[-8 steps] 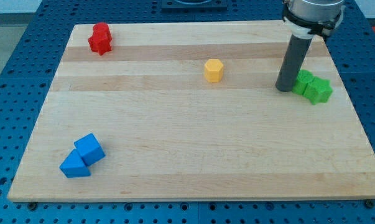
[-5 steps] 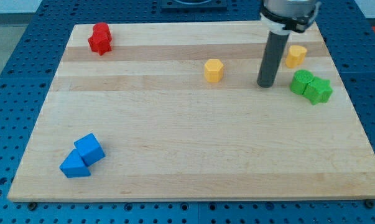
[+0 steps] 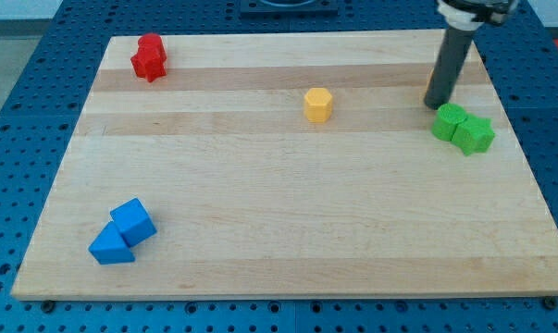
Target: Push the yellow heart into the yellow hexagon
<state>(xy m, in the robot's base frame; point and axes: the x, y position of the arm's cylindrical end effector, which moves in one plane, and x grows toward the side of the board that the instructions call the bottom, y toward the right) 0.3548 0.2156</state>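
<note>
The yellow hexagon [image 3: 317, 104] sits on the wooden board [image 3: 279, 231], a little above the middle. My tip [image 3: 437, 104] is far to its right, at the view's upper right, just above the green blocks. Only a thin sliver of the yellow heart shows at the rod's left edge; the rod stands over the spot where it lay a moment ago, so it seems mostly hidden behind the rod.
Two green blocks [image 3: 463, 129] touch each other just below my tip, near the board's right edge. Two red blocks [image 3: 149, 57] sit at the top left. A blue cube [image 3: 133, 221] and a blue triangle [image 3: 109, 247] lie at the bottom left.
My tip went left from beside the green blocks, uncovering the yellow heart, then moved back right and up; the rod now hides most of the heart. The other blocks have not moved.
</note>
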